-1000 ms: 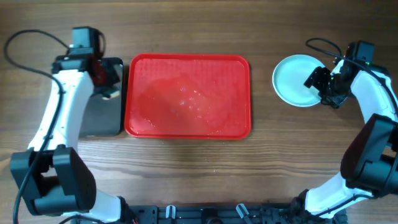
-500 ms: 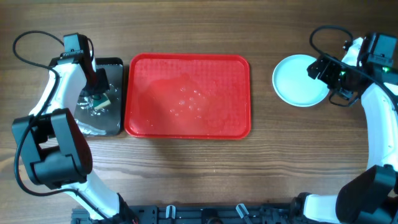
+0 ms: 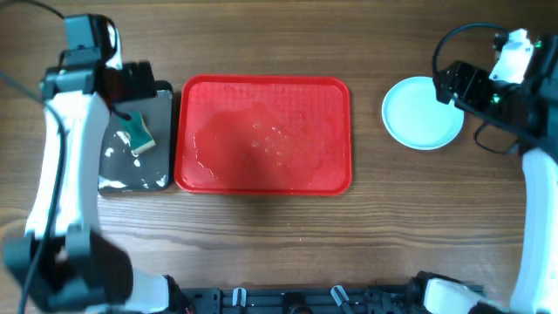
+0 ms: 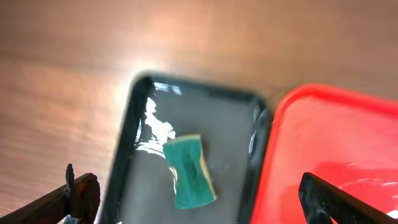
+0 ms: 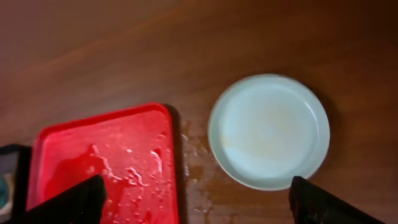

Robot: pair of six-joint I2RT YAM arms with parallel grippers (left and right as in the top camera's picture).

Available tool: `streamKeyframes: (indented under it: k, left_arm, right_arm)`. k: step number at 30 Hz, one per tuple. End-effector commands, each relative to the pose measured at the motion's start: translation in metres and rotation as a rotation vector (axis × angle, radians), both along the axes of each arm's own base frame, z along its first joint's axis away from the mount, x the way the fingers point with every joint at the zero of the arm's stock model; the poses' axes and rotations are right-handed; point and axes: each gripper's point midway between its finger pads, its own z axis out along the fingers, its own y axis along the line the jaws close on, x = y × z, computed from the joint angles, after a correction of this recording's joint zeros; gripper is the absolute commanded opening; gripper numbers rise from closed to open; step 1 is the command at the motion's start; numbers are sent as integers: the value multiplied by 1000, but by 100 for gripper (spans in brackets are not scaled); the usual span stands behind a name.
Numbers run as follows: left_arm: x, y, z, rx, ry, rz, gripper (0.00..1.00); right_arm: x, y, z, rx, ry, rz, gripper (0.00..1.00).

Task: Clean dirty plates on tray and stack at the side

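Note:
The red tray (image 3: pixel 262 133) lies mid-table, wet, with no plate on it; it also shows as the red tray (image 5: pixel 106 163) and the red tray (image 4: pixel 339 143). A pale aqua plate (image 3: pixel 422 112) rests on the wood right of it, seen again as the plate (image 5: pixel 268 130); whether others lie beneath it I cannot tell. My right gripper (image 3: pixel 464 85) hovers open above the plate's right side, right gripper (image 5: pixel 196 205) holding nothing. My left gripper (image 3: pixel 131 84) is open over the black tray's far end, left gripper (image 4: pixel 199 208) empty.
A narrow black tray (image 3: pixel 155 179) sits left of the red tray, wet with foam, and a green-and-yellow sponge (image 3: pixel 138 133) lies loose in it, the same sponge (image 4: pixel 189 171) below my left fingers. Water spots mark the wood (image 5: pixel 196 152) between tray and plate.
My left gripper opened, let go of the sponge and rose away; the sponge now lies in the black tray. My right gripper drew back and up from the plate, opening wider.

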Motion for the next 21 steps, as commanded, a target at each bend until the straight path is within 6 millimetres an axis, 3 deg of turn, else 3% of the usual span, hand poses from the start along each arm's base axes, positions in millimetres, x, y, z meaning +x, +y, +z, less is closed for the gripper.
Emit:
streamKeyframes:
  k: [1,5,7,12,17,21]
  left_arm:
    - [-5,-2,26,-9,-68,13,100]
    - [-5,-2,25,-9,-65,13,100]
    - [-5,-2,24,-9,-65,13,100]
    - [-5,-2,25,-9,-65,13,100]
    - [-5,-2,25,-9,-65,13,100]
    - [-5,-2,25,-9,-65,13,100]
  right_arm:
    - [-28,27,68,-13,-176,102,98]
    - [-91,69,93,126,-209,223,100]
    - [-122,79,99,267,-166,137,100]
    - [-162,42,87,59,-155,-63,100]
    - [-184,28,100,-122,-273,-73,100]
    - [-170,26,98,-184,-387,-40,100]
